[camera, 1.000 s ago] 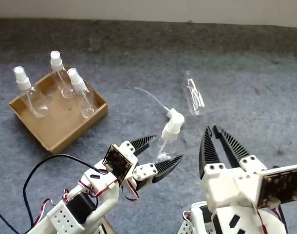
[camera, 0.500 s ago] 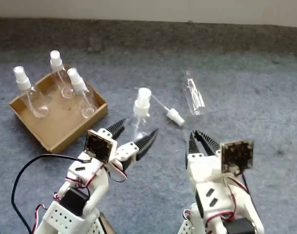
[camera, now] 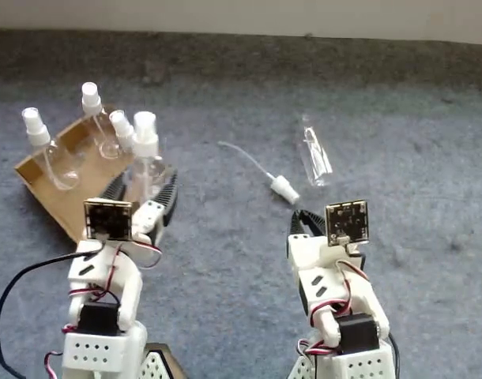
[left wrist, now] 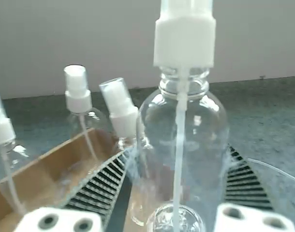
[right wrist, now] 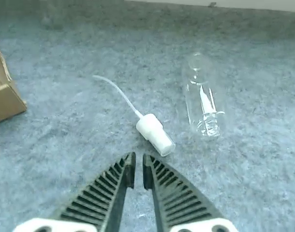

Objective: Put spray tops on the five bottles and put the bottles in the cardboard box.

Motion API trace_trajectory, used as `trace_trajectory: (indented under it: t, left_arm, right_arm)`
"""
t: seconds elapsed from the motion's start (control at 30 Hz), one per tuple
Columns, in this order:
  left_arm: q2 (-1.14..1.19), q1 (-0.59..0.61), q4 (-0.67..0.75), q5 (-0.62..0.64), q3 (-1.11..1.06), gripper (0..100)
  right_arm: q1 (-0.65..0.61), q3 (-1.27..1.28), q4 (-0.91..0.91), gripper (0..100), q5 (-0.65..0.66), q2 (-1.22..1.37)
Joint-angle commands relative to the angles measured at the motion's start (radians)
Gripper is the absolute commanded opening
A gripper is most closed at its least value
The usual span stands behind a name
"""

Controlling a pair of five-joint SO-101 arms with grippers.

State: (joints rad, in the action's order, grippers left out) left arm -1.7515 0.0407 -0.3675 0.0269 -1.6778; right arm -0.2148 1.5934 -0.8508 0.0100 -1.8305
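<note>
Left gripper [camera: 142, 185] is clamping an upright clear plastic bottle with a white spray top [camera: 148, 158] at the edge of the shallow brown cardboard box [camera: 43, 201], just beside the three capped bottles [camera: 124, 130] inside, so lowering it is likely risking toppling the nearest, while the right gripper [right wrist: 138, 166], jaws nearly together and empty, is hovering near the loose white spray top [right wrist: 156, 133].

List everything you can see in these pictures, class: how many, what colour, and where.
Cardboard box: one, brown, on the left of the carpet.
Capped bottles: three, clear with white spray tops, standing in the box.
Held bottle: one, clear with white spray top, upright at the box's edge.
Bare bottle: one, clear, lying on the carpet.
Loose spray top: one, white, lying near the bare bottle, apart from it.
Carpet: one, grey, under everything.
Left gripper: black fingers, shut on the held bottle.
Right gripper: black fingers, shut, empty.
</note>
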Motion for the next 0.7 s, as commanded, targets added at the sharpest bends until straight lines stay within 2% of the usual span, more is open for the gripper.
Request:
trace_trajectory:
  t: [0.0,0.17,0.27,0.43,0.67]
  left_arm:
    - [-0.022,0.153,0.028,-0.057,-0.013,19]
    - [-0.022,0.266,0.034,-0.075,-0.018,19]
    - [-0.016,0.312,0.104,-0.075,-0.018,19]
    - [-0.012,0.323,0.226,-0.077,-0.019,19]
    - [-0.012,0.329,0.227,-0.077,0.024,19]
  right_arm:
    - [0.005,0.03,0.048,1.9,0.003,-0.01]
    - [0.004,0.056,0.048,1.9,0.003,-0.01]
    - [0.004,0.056,0.048,1.9,0.003,-0.01]
    - [0.004,0.058,0.047,1.9,0.003,-0.01]
    - [0.004,0.145,0.048,1.9,0.003,-0.01]
